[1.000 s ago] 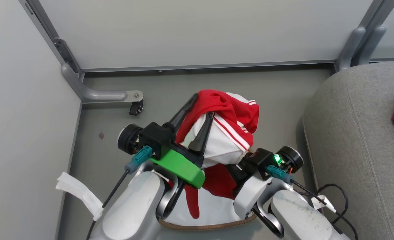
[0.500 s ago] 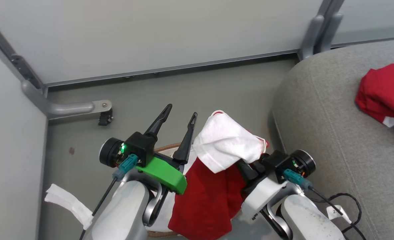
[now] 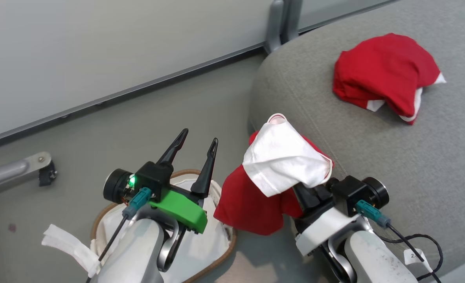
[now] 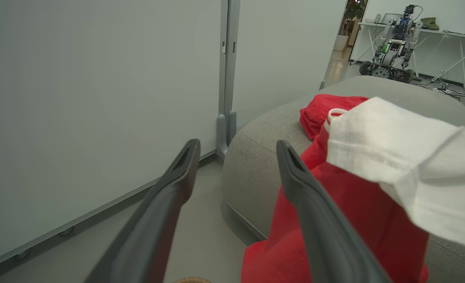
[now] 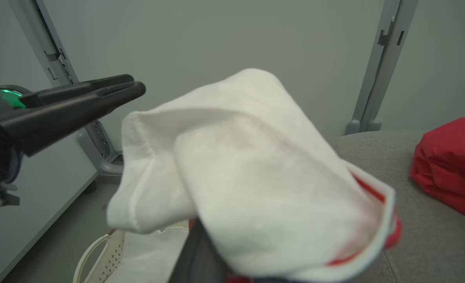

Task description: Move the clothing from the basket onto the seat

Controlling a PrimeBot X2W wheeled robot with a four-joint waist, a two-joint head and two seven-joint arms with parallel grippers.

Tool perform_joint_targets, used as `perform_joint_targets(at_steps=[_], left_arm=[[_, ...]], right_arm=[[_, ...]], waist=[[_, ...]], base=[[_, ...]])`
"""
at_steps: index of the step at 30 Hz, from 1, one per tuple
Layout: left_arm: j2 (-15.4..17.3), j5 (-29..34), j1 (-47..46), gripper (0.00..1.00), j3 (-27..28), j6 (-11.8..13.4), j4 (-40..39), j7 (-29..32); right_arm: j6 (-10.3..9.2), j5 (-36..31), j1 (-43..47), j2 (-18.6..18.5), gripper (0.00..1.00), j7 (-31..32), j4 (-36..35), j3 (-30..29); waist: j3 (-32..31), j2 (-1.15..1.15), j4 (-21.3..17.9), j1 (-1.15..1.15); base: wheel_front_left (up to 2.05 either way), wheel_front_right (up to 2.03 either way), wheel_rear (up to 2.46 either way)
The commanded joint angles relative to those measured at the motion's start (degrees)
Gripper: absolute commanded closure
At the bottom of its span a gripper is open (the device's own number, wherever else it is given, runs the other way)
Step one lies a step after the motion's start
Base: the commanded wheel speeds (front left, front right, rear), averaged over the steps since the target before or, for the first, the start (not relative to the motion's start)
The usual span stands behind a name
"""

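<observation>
Freed from our wide-open, empty left gripper [image 3: 199,137], the clothing [image 3: 279,169] hangs lengthwise downward, clamped in our right gripper [image 3: 307,196] beside the seat [image 3: 334,129].

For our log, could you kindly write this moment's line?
left end effector: open; right end effector: shut on clothing; seat: not reached

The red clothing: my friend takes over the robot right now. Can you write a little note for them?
Left gripper: jaws open, empty, over the basket.
Right gripper: jaws shut on the clothing, which hangs beside the edge of the seat.
Done: the clothing is out of the basket; another red garment lies on the seat.
Left: carry the clothing over the seat and let go.
</observation>
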Motion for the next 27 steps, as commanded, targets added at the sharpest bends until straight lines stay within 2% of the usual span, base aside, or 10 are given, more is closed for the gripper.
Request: perform_joint_targets(at_steps=[1, 7, 11, 16, 19, 27], left_arm=[[0.89, 0.62, 0.94, 0.00, 0.43, -0.13, -0.14, -0.02], [1.96, 0.65, 1.40, 0.00, 0.08, -0.15, -0.64, -0.02], [2.33, 0.08, -0.32, 0.00, -2.09, -0.15, -0.76, -0.02], [3.37, -0.64, -1.87, 0.00, -4.07, -0.16, -1.01, -0.02], [4.25, -0.89, -2.41, 0.00, -4.81, -0.16, -1.40, -0.02], [6.82, -0.86, -3.02, 0.00, -5.62, -0.16, -2.36, -0.02]], right_arm=[[-0.06, 0.41, 0.58, -0.08, 1.00, -0.02, -0.72, -0.01], [-0.07, 0.91, 0.73, -0.08, 1.00, -0.02, -2.58, -0.78], [-0.06, -0.78, -0.51, -0.06, 1.00, -0.02, -4.85, -4.23], [-0.06, -6.05, -6.58, -0.21, 1.00, -0.04, -7.92, -9.96], [-0.07, -8.21, -12.43, -2.95, 1.00, -0.05, -8.82, -11.77], [-0.07, -11.90, -32.52, -14.22, 1.00, -0.04, -7.20, -16.09]], waist=[[1.45, 0.00, -7.89, 0.00], [2.24, 0.00, -13.91, 0.00], [3.65, 0.00, -14.69, 0.00], [5.64, 0.00, -15.09, 0.00], [6.98, 0.00, -15.11, 0.00], [10.91, 0.00, -13.65, 0.00]], base=[[0.00, 0.00, 0.00], [0.00, 0.00, 0.00], [0.00, 0.00, 0.00], [0.00, 0.00, 0.00], [0.00, 0.00, 0.00], [0.00, 0.00, 0.00]])
